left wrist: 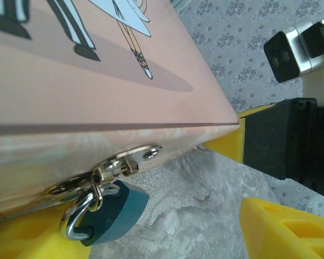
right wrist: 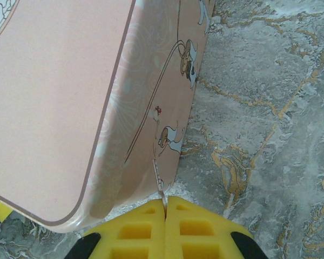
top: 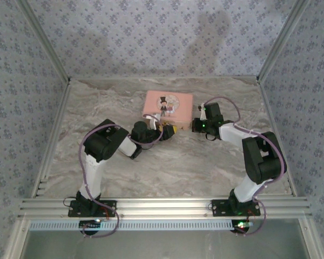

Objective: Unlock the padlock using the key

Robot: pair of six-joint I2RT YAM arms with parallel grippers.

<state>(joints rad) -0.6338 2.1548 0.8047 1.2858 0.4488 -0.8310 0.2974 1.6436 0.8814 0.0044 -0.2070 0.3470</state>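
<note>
A small dark teal-grey padlock hangs by its silver shackle from the metal clasp on the front of the pink box. My left gripper is open. Its yellow fingers stand wide on either side of the padlock, which hangs close to the left one. My right gripper is shut on the key. The thin silvery blade sticks out from between its yellow tips, against the box's side wall. From above, the left gripper is at the box's front edge and the right gripper at its right end.
The pink box with the cartoon couple lies at the middle back of the marbled table. The right arm's black wrist and camera hang close to the box's corner in the left wrist view. Patterned walls enclose the table on three sides.
</note>
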